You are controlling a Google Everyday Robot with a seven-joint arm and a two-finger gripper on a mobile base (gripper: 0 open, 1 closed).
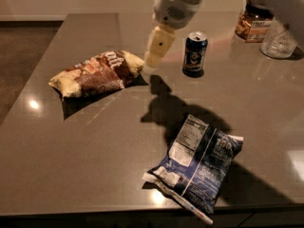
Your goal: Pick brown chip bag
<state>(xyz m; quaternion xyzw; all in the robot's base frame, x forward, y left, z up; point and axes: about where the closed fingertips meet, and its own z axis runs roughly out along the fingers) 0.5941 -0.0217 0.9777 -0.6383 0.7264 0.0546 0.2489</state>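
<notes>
The brown chip bag lies on the grey table at the left, glossy brown in the middle with pale cream-yellow ends. My gripper hangs from the white arm at the top centre, just right of the bag's right end and above the table. Its pale finger points down and to the left. The dark blue bag with a white nutrition label lies at the front right, near the table's edge.
A dark blue drink can stands right of the gripper. A jar of nuts and a clear glass stand at the back right. The table's front edge runs along the bottom, and its left edge borders brown floor.
</notes>
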